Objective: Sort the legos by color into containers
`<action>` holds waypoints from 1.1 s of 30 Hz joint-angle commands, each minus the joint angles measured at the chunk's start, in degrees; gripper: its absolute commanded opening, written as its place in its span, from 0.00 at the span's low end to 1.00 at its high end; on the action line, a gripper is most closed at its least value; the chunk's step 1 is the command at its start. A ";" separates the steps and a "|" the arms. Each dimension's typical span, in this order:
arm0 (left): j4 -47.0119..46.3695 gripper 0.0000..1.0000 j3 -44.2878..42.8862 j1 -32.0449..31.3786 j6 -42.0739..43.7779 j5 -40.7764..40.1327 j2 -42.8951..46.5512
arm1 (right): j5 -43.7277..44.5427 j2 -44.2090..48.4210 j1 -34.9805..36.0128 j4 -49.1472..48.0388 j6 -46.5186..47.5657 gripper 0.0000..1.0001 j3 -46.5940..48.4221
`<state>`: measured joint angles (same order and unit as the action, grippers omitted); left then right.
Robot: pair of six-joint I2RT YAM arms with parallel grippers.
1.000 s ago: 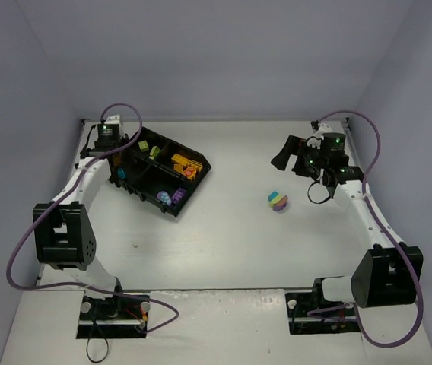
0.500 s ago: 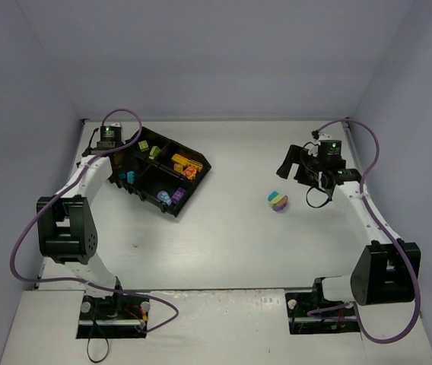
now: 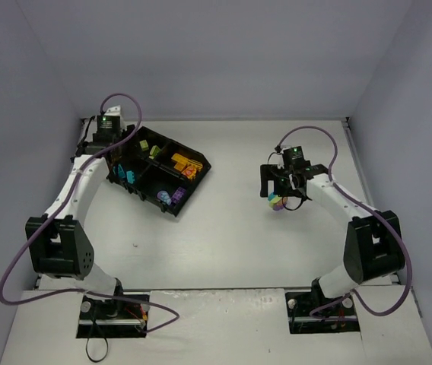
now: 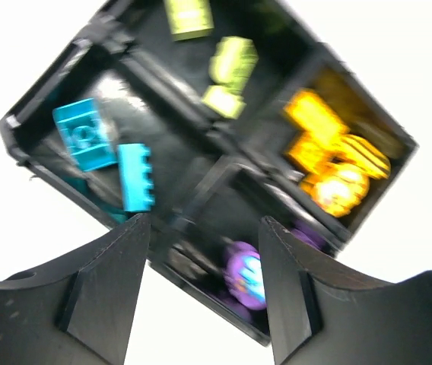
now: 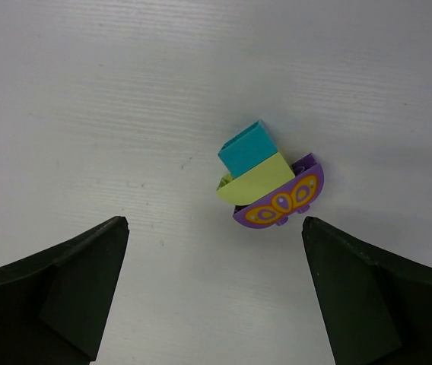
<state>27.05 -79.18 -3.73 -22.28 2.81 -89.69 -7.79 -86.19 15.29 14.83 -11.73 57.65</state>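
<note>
Loose legos (image 5: 265, 179): teal, lime and purple pieces clumped together on the table (image 3: 223, 236), right of centre in the top view.
Sorted legos (image 4: 136, 175): teal, lime, orange, purple, one colour per compartment of the tray (image 3: 194, 190), upper left.
Right gripper (image 5: 214, 224): fingers wide apart, near the clump, empty.
Left gripper (image 4: 204, 228): fingers apart above the tray, empty.

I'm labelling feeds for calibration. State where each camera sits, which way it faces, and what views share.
Top external: fixed above and behind the bases, looking down on the table; left arm and right arm show.
Left wrist: on the left arm, facing down into the tray; left gripper frames the bottom.
Right wrist: on the right arm, facing down at a brick cluster; right gripper fills the bottom corners.
Shared: top view also shows tray and brick cluster.
</note>
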 commanded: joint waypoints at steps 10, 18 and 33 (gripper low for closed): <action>3.01 0.53 -1.86 -10.24 2.42 2.82 6.11 | 8.67 -5.03 0.53 3.28 8.02 0.99 5.37; 2.92 0.53 -1.16 -11.83 2.68 3.87 6.54 | 3.76 -11.01 0.88 5.64 15.06 0.84 13.97; 3.10 0.53 0.95 -12.18 3.21 4.49 8.57 | 3.39 -19.80 3.61 7.49 17.18 0.77 15.57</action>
<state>31.33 -77.93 -15.70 -19.90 6.63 -84.38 -5.37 -106.24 18.55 21.17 4.60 70.91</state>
